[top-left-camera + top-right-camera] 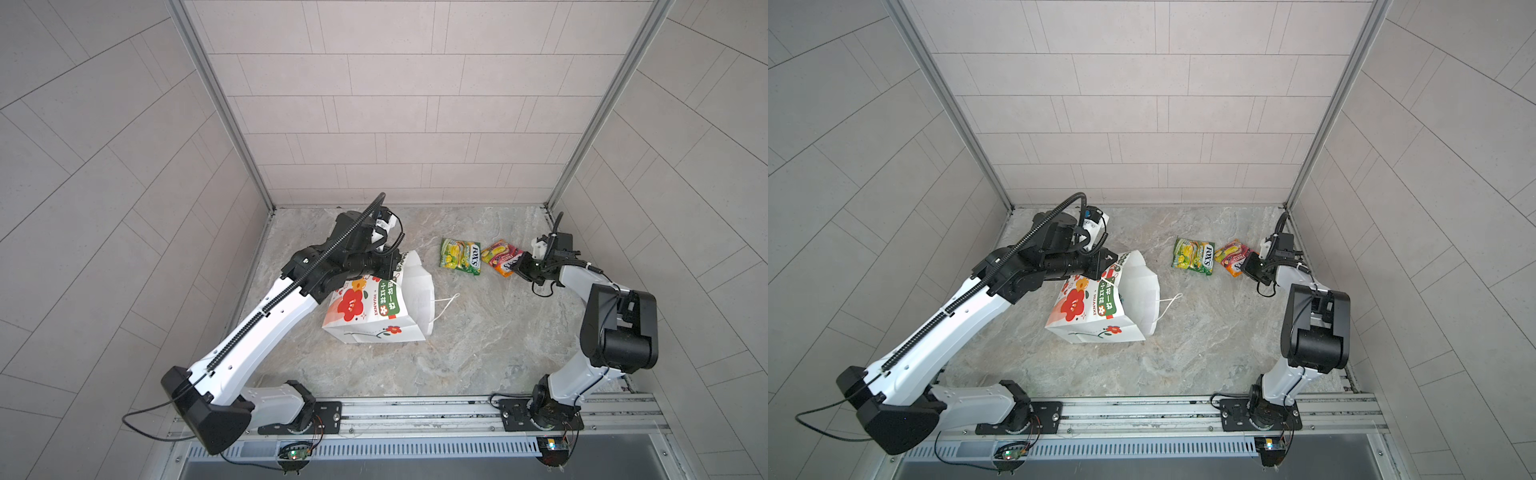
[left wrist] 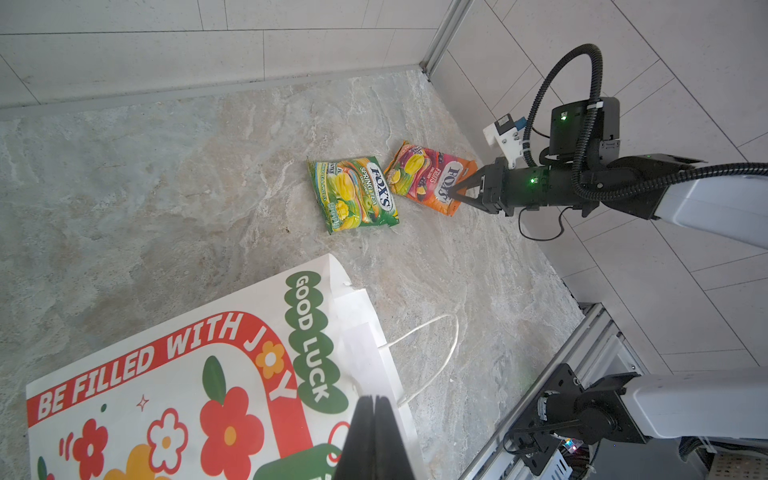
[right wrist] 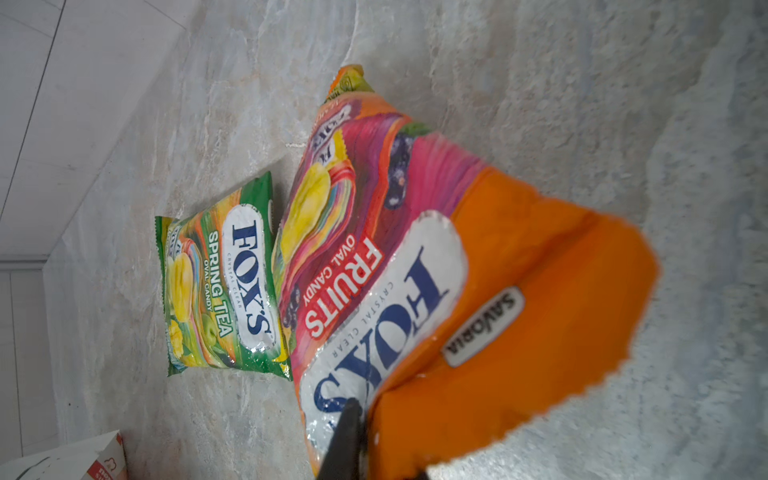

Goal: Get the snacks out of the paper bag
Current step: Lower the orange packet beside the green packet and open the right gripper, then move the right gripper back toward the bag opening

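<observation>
We see the paper bag (image 1: 374, 316) lying on its side left of the middle of the bench (image 1: 478, 353), its mouth turned toward the right edge and one cord handle (image 1: 446, 303) trailing on the stone. The left gripper (image 2: 375, 401) is clenched on the mouth's rim. Near the far right corner the green-yellow pouch (image 1: 460, 256) lies flat just beside the orange-pink pouch (image 1: 500, 255). The raised near edge of the orange-pink pouch sits between the fingers of the right gripper (image 2: 454, 193); we cannot tell whether they pinch it.
</observation>
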`<action>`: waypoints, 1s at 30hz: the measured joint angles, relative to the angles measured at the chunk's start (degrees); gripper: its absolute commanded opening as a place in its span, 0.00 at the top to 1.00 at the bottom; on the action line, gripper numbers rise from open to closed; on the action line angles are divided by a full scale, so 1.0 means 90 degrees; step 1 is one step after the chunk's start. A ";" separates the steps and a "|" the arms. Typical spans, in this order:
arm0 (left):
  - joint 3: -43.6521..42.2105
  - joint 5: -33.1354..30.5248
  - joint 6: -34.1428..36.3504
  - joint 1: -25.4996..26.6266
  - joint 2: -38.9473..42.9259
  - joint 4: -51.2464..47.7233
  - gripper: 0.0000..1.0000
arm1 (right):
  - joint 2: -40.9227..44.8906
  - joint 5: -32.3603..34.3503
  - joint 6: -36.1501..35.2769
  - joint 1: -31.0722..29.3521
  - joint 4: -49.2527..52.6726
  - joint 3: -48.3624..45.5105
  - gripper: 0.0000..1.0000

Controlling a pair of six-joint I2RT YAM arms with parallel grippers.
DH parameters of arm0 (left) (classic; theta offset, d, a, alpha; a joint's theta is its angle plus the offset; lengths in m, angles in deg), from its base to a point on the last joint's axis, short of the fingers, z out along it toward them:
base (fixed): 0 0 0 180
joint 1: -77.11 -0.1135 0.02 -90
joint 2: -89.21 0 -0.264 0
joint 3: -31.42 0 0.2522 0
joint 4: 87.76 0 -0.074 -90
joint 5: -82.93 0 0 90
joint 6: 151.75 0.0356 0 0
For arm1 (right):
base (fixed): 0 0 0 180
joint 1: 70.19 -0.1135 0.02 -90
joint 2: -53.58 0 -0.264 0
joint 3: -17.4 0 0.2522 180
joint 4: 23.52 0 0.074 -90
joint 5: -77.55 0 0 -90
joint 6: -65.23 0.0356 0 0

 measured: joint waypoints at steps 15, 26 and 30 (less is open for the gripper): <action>0.0000 -0.0017 0.0262 0.0000 0.0007 0.0000 1.00 | 0.2006 0.0158 -0.0170 -0.0056 -0.0109 -0.0935 0.44; 0.0000 0.0187 0.0330 0.0000 0.0007 0.0000 1.00 | 0.1979 -0.1222 -0.0692 -0.2453 -0.0950 -0.0809 0.44; 0.0000 0.0240 0.0330 0.0000 0.0007 0.0000 1.00 | 0.1440 -0.1532 -0.1100 -0.3169 -0.0809 -0.0274 0.44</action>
